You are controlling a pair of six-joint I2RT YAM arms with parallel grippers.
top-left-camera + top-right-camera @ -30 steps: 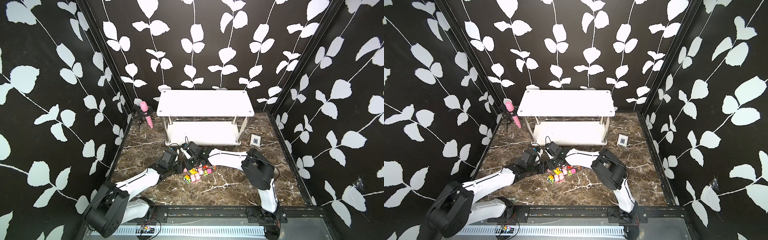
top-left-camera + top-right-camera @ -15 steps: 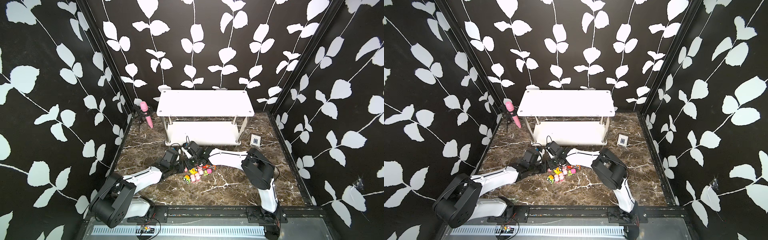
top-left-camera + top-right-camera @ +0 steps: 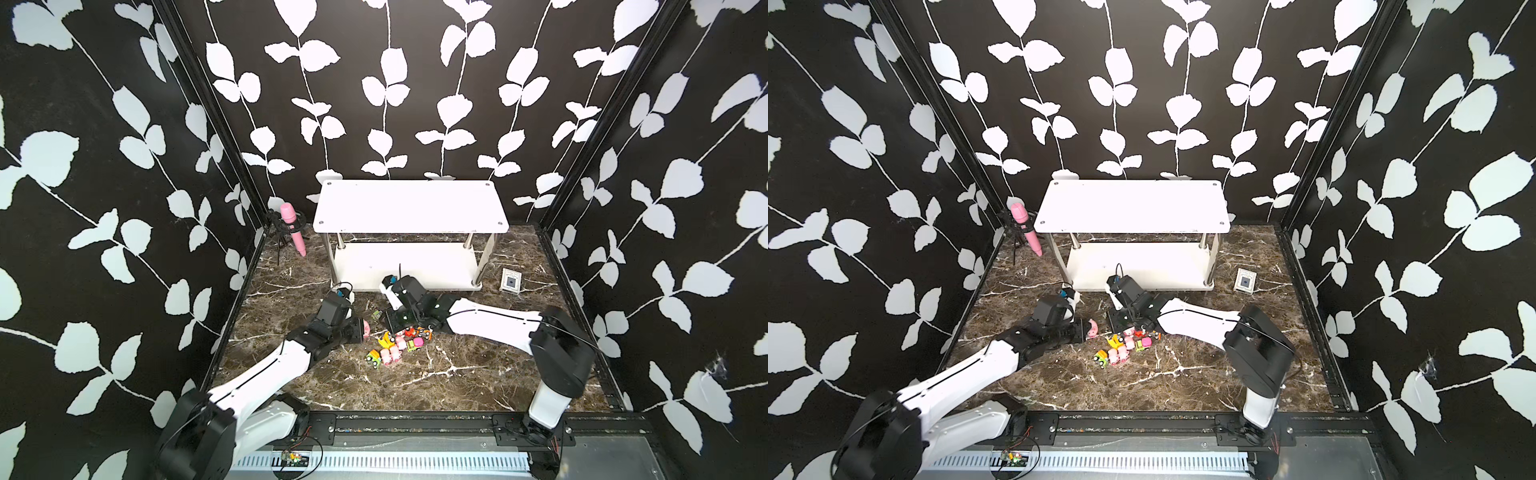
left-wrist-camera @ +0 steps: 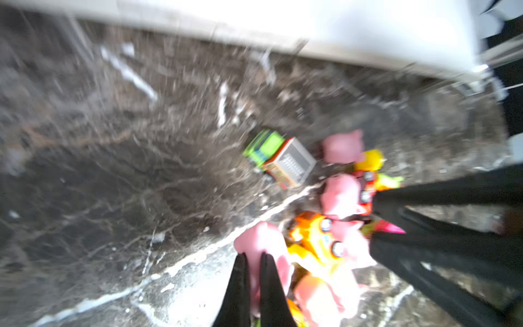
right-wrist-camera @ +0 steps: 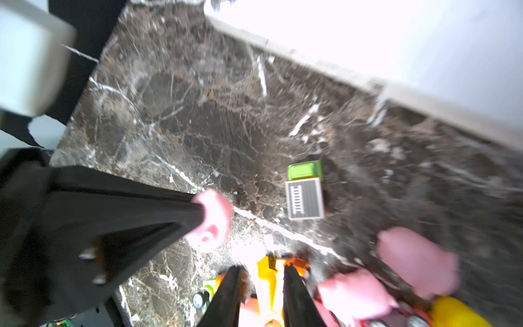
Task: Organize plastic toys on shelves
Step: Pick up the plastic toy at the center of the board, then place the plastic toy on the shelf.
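Note:
The plastic toys lie in a small heap (image 3: 395, 345) (image 3: 1121, 347) on the marble floor in front of the shelves (image 3: 409, 208) (image 3: 1133, 205), a white two-tier rack on metal posts. My left gripper (image 3: 360, 330) (image 4: 252, 256) is shut on a pale-pink pig (image 3: 366, 328) (image 4: 263, 237) at the heap's left edge. My right gripper (image 3: 395, 324) (image 5: 261, 269) stands over the heap's far side, its jaws parted and empty above the toys. A green truck with a grey ladder bed (image 4: 280, 158) (image 5: 304, 189) sits apart from the heap. Both boards of the shelves are bare.
A pink microphone (image 3: 293, 226) on a small black stand leans at the back left corner. A flat white-and-blue card box (image 3: 510, 281) lies right of the rack. Black leaf-patterned walls close in three sides.
My left gripper has closed on the pink pig. The right gripper's jaws have parted a little over the heap. The toys on the floor have barely shifted.

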